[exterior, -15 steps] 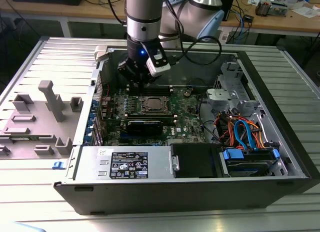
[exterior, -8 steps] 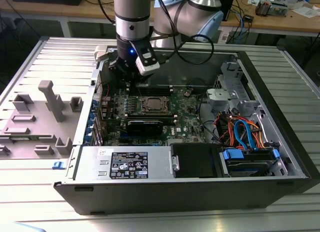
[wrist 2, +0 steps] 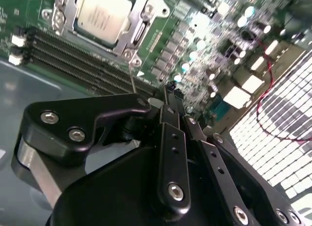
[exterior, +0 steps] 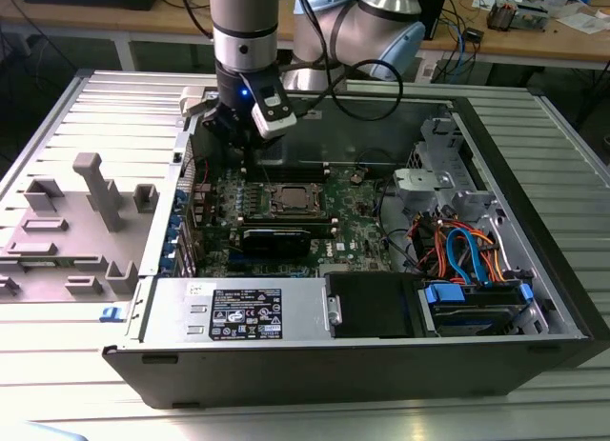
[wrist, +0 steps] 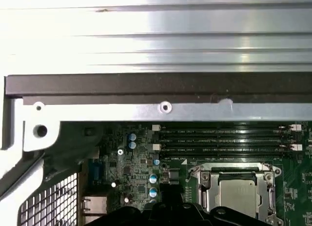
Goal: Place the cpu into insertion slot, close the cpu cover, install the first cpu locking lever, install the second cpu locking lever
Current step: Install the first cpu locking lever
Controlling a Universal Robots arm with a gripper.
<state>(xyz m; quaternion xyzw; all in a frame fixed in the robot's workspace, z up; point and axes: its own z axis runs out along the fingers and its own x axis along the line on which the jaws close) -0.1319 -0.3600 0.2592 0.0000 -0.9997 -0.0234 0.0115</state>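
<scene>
Fingers [wrist 2: 168,89] clenched, empty — above board edge, cpu [wrist 2: 103,15] seated under cpu cover [wrist 2: 139,33]

cpu seated in the socket
the cpu [wrist 2: 103,13] lies in the insertion slot [wrist 2: 66,13], under the cpu cover [wrist 2: 139,30], memory slots [wrist 2: 73,57] beside

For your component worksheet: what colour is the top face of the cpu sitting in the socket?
Silvery grey metal; the cpu shows best in the second wrist view.
</scene>
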